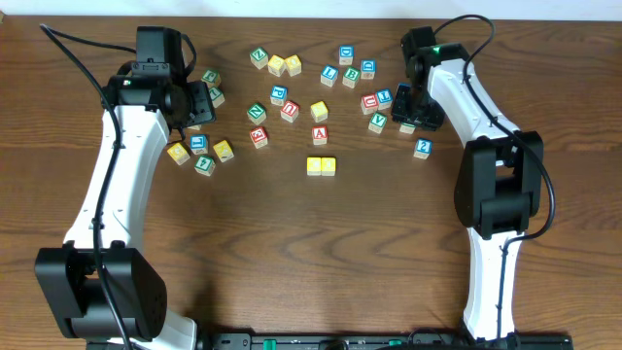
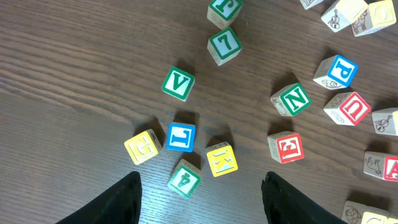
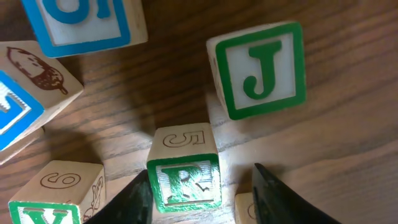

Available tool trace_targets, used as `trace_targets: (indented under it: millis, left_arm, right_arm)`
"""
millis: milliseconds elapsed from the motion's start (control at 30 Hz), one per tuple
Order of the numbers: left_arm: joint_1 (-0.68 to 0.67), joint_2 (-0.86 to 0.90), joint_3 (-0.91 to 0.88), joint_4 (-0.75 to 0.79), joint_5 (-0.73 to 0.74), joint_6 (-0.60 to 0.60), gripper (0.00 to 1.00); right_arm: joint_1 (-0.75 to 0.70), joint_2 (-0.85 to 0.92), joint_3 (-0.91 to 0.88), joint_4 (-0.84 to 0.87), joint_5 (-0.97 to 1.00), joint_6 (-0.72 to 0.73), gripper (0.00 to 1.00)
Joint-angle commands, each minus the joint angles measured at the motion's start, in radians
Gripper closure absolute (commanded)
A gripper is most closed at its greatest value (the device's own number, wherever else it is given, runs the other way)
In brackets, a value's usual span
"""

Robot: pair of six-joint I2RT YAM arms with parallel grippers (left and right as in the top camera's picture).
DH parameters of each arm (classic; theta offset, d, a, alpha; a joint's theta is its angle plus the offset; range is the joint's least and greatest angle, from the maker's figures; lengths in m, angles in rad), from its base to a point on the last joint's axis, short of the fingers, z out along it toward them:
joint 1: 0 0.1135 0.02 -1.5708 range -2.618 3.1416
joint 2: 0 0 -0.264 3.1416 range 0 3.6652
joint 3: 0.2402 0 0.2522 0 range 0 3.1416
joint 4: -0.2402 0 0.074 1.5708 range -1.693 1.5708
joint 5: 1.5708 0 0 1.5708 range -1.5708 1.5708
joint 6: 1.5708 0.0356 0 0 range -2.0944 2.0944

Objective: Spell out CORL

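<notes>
Green R cube point(image 3: 185, 180), green J cube point(image 3: 260, 68)

Dark brown wood grain across the tabletop point(image 1: 292, 253). Plain yellow on the paired cubes point(image 1: 322, 166). Green border and green letter on white for the R cube point(image 3: 185, 183), likewise the J cube point(image 3: 261, 70). Blue frame around white on the L cube point(image 2: 181, 137). Red on the A cube point(image 1: 320, 135).

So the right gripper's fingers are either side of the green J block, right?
Not quite. In the right wrist view, the right gripper straddles the green R block. The green J block sits apart from it, outside the jaws.
</notes>
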Motion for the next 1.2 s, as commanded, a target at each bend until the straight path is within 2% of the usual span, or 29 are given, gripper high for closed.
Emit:
trace_targets:
  millis: [0, 100, 567, 767, 900, 1000, 1167]
  left_arm:
    - [0.003, -0.024, -0.01, 0.0, 0.002, -0.002, 0.39]
    - [0.003, -0.024, -0.01, 0.001, 0.002, -0.002, 0.39]
    - [0.003, -0.024, -0.01, 0.001, 0.002, -0.002, 0.39]
    - [0.003, -0.024, -0.01, 0.001, 0.002, -0.001, 0.39]
    - [0.003, -0.024, -0.01, 0.001, 0.002, -0.002, 0.39]
    - [0.003, -0.024, -0.01, 0.005, 0.002, -0.002, 0.39]
    - [0.003, -0.024, -0.01, 0.005, 0.002, -0.001, 0.39]
  right_arm:
    - [-0.007, 0.005, 0.016, 0.005, 0.005, -0.023, 0.6]
    - [-0.006, 0.005, 0.016, 0.008, -0.012, -0.057, 0.68]
    - [0.003, 0.005, 0.016, 0.003, -0.055, -0.134, 0.75]
    - [0.021, 0.005, 0.016, -0.032, -0.192, -0.2, 0.75]
    - [0.052, 0.005, 0.016, -0.098, -0.198, -0.222, 0.74]
    - [0.087, 0.005, 0.016, -0.143, -0.198, -0.233, 0.68]
    - [0.146, 0.005, 0.016, -0.176, -0.197, -0.237, 0.65]
